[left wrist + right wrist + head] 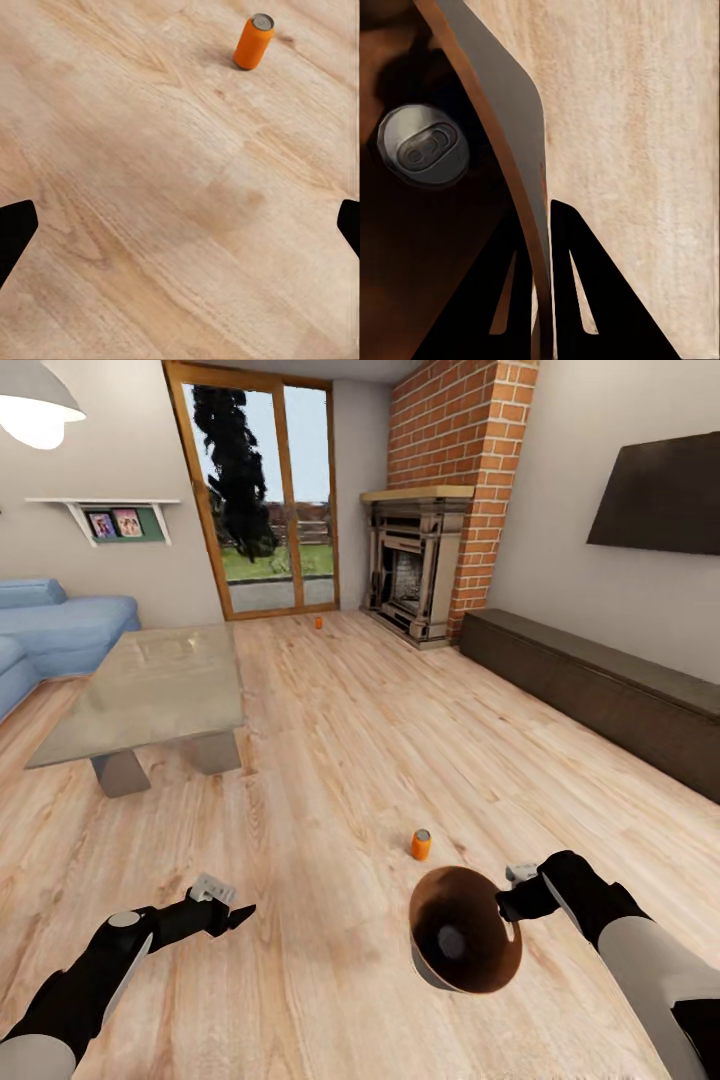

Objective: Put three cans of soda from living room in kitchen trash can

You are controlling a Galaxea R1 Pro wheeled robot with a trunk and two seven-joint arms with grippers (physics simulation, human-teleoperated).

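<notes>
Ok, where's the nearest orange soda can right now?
In the head view, the orange can stands upright on the wood floor, just beyond the bin in the right gripper.

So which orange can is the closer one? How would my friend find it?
Start at the big glass coffee table, then look across the bare wood floor toward the robot. The near orange can stands upright, just beyond the brown bin held by the right gripper. The other orange can sits far off by the glass doors.

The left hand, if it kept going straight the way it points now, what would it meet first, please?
Most likely the bare wood floor: the left hand looks down along its fingers at planks. The orange can stands off that line, so it would probably be missed, though depth is hard to judge.
</notes>
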